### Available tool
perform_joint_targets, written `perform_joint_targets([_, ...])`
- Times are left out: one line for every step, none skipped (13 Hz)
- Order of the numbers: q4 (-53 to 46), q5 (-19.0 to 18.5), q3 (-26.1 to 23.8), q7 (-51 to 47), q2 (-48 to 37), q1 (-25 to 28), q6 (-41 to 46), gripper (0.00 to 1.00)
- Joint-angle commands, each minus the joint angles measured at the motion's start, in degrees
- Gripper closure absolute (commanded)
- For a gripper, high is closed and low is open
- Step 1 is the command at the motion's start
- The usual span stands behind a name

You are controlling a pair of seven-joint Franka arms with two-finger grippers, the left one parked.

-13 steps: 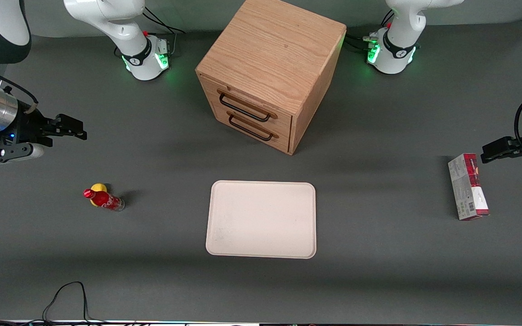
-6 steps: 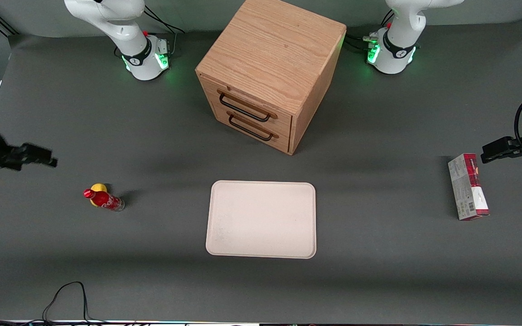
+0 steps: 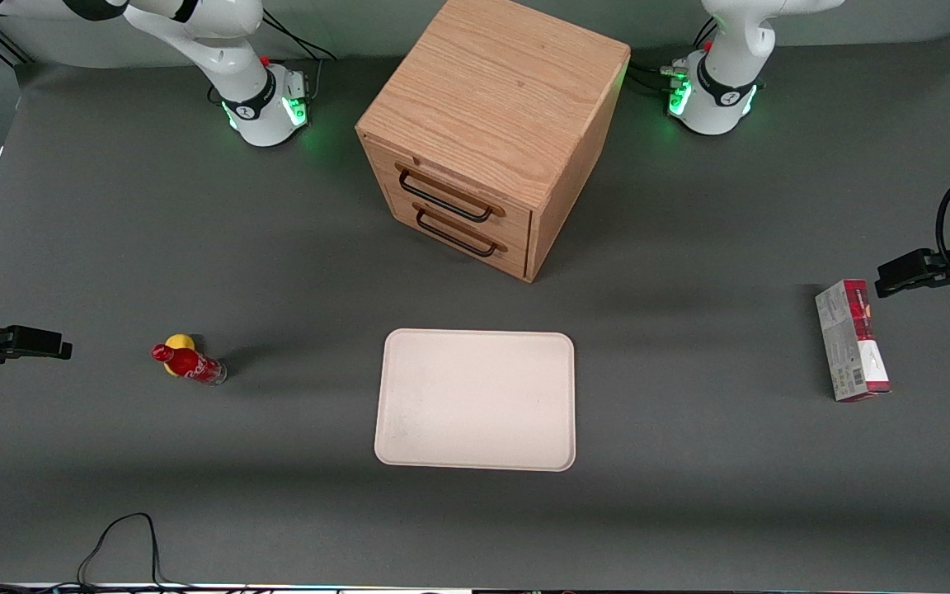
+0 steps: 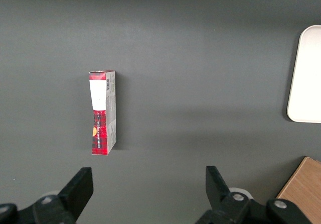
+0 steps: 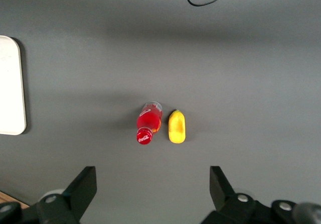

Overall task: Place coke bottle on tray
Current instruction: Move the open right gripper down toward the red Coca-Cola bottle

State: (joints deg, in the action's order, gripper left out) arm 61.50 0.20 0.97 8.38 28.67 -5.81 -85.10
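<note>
The coke bottle (image 3: 189, 364) is small and red with a red cap. It stands on the grey table toward the working arm's end, and also shows in the right wrist view (image 5: 148, 123). The cream tray (image 3: 475, 399) lies flat mid-table, nearer the front camera than the cabinet; its edge shows in the right wrist view (image 5: 11, 86). My right gripper (image 3: 50, 350) hovers at the table's edge on the working arm's end, apart from the bottle. In the right wrist view the gripper (image 5: 152, 184) is open and empty, high above the table.
A yellow lemon-like object (image 3: 179, 344) sits just beside the bottle (image 5: 176, 126). A wooden two-drawer cabinet (image 3: 487, 132) stands farther from the front camera than the tray. A red-and-grey carton (image 3: 852, 339) lies toward the parked arm's end. A black cable (image 3: 116, 544) loops near the front edge.
My right gripper has moved nearer the front camera and outward toward the table's edge, ending about level with the bottle. The bottle, lemon and tray have not moved.
</note>
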Motion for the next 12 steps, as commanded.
perform_joint_targets([2.8, -2.1, -0.2, 1.4, 0.3, 0.2, -1.4, 0.00])
perform_joint_targets([6.5, -2.2, -0.1, 1.3, -0.4, 0.8, -4.3, 0.00])
perform_joint_targets([9.1, -2.2, -0.2, 1.1, -1.2, 1.2, -6.1, 0.00])
perform_joint_targets([11.8, -2.3, -0.1, 1.1, -1.9, 1.2, -8.1, 0.00])
perform_joint_targets([16.4, -2.3, -0.1, 1.1, -3.8, 1.2, -11.0, 0.00])
perform_joint_targets([22.3, -2.3, -0.2, 1.2, -6.3, 1.2, -15.1, 0.00])
perform_joint_targets([29.2, -2.3, -0.2, 1.0, -9.5, 1.3, -20.5, 0.00])
perform_joint_targets([36.0, -2.0, -0.3, 0.7, -12.2, 1.5, -26.0, 0.00])
perform_joint_targets([41.3, -2.0, -0.3, 0.7, -14.0, 1.5, -31.1, 0.00])
perform_joint_targets([45.0, -2.0, -0.3, 0.7, -14.4, 1.5, -35.4, 0.00])
perform_joint_targets([46.8, -1.8, -0.3, 0.6, -14.3, 1.5, -38.3, 0.00])
perform_joint_targets([47.5, -1.5, -0.3, 0.5, -13.8, 1.6, -39.8, 0.00])
